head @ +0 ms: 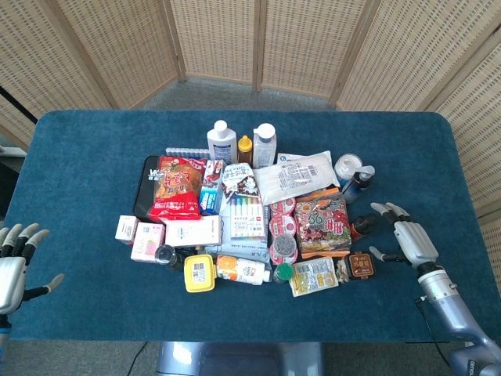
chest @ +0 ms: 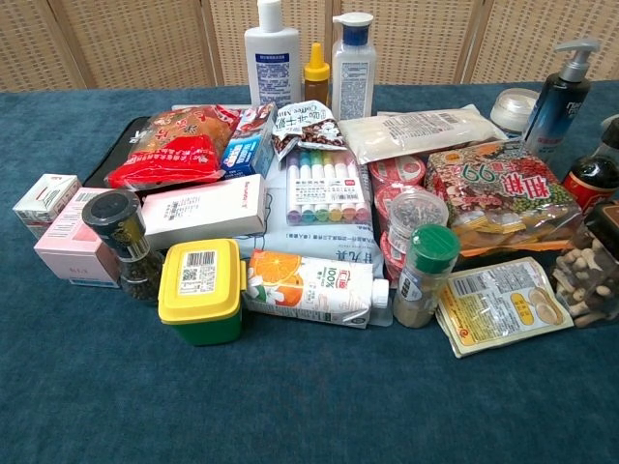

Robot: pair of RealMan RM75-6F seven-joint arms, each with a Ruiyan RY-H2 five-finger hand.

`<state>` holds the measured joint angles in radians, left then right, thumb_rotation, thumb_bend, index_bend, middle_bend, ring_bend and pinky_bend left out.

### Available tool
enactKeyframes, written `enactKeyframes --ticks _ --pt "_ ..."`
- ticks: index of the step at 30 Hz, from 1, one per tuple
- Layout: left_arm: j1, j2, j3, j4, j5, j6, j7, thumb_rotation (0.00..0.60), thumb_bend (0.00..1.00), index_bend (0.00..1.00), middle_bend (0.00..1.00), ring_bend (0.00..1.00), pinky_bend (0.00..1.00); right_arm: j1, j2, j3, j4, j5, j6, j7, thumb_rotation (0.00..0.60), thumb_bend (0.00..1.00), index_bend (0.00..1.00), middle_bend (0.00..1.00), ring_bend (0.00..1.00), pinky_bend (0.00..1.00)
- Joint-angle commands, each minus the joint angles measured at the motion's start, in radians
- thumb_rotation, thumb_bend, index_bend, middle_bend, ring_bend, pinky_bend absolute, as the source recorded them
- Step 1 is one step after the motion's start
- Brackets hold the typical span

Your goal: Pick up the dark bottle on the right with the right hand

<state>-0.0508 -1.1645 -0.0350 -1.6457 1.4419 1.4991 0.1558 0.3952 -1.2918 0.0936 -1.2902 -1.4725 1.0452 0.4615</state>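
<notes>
Blue-clothed table (head: 94,141): groceries, bottles, boxes clustered centre; dark bottle (head: 364,225) at cluster's right edge.

Dark bottle (chest: 592,176) is cut by the chest view's right edge; beside it, the mushroom jar (chest: 590,274) is likewise clipped.

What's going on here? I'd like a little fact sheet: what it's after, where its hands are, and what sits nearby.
target: dark bottle, red label, at the right edge of the pile, not yet touched
right hand: right hand open, fingers spread, just right of the bottle
left hand: left hand open, at the table's near left edge, far from the pile
neighbours: pump bottle behind the target; snack bag to its left; small dark jar in front
surface: blue table
</notes>
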Motion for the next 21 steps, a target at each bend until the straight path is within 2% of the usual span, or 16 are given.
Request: enactKeyframes --ticks 1,21 --pt "0.001 0.002 0.000 -0.003 -0.001 0.001 0.001 0.494 0.18 0.18 0.14 0.09 0.00 0.013 -0.014 -0.006 0.017 -0.008 -0.014 0.010 0.587 0.29 0.00 0.00 0.00 0.00" --pt "0.020 0.014 0.000 -0.021 -0.007 0.023 0.016 0.494 0.18 0.18 0.14 0.09 0.00 0.103 -0.101 -0.018 0.152 -0.013 -0.100 0.129 0.586 0.29 0.00 0.01 0.00 0.00"
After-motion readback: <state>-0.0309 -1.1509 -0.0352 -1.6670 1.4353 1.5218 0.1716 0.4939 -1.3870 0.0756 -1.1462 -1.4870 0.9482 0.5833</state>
